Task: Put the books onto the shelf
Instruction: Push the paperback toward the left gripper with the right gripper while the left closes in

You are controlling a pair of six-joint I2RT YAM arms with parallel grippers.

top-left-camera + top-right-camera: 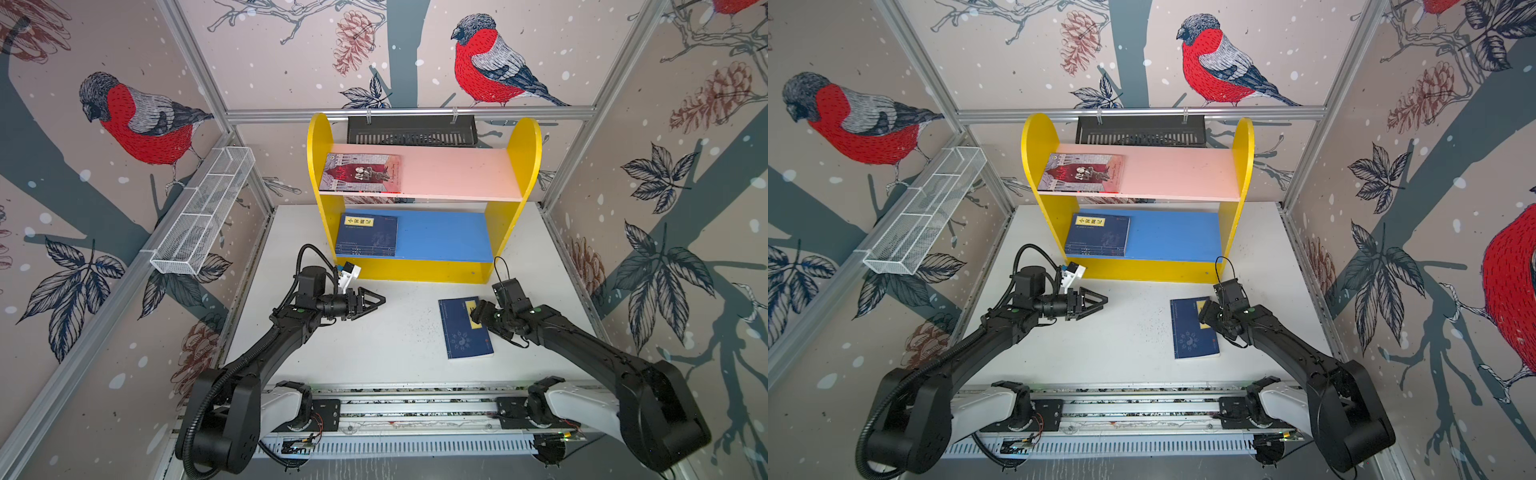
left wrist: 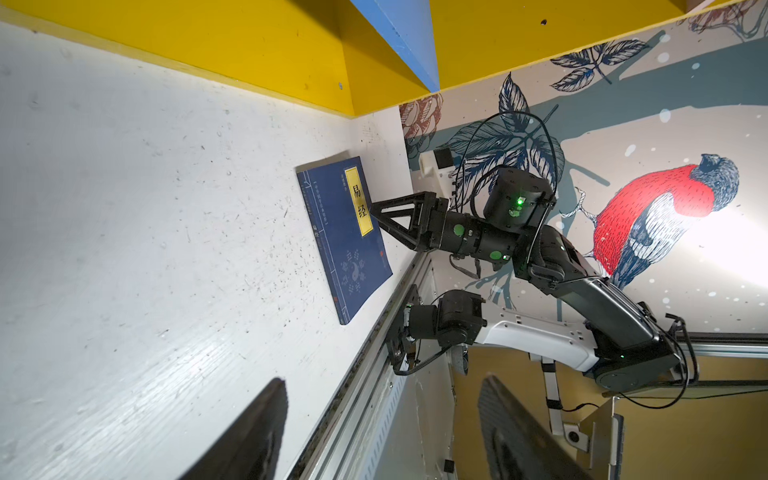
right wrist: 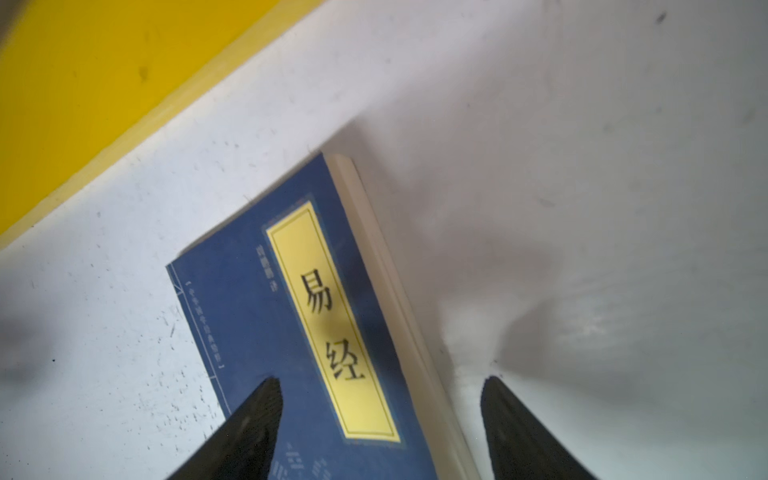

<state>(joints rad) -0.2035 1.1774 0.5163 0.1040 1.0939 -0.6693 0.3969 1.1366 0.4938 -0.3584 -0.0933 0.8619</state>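
Left gripper (image 1: pixel 376 303): jaws spread and empty. It hangs over the bare table (image 1: pixel 395 353) on the left, pointing right, just near of the shelf's left foot.
Shelf (image 1: pixel 525 166): stands at the far middle of the table, its open side facing near.
Pink upper board (image 1: pixel 457 174): the grey-and-red book (image 1: pixel 361 172) lies flat at its left end, and the right part is bare.
Blue lower board (image 1: pixel 444 237): a navy stack (image 1: pixel 366 235) lies flat at its left end. How many books it holds I cannot count.
Last navy book (image 1: pixel 463 336): flat on the table, cover up, near and right of the shelf and apart from it.
Long axis: runs near to far with a slight tilt. The yellow title label is at the far right corner, the page edge on the right and the spine on the left.
Right gripper (image 3: pixel 382 379): jaws spread, pinching nothing. It straddles the book's right-hand long edge at the far end, with one finger over the cover and one over the table beyond the pages. Whether either finger touches, I cannot tell.
Nearer arm: the right, already at the book. The left is well apart to the left.
Way to go: the free space on both boards lies far and slightly left of the book.
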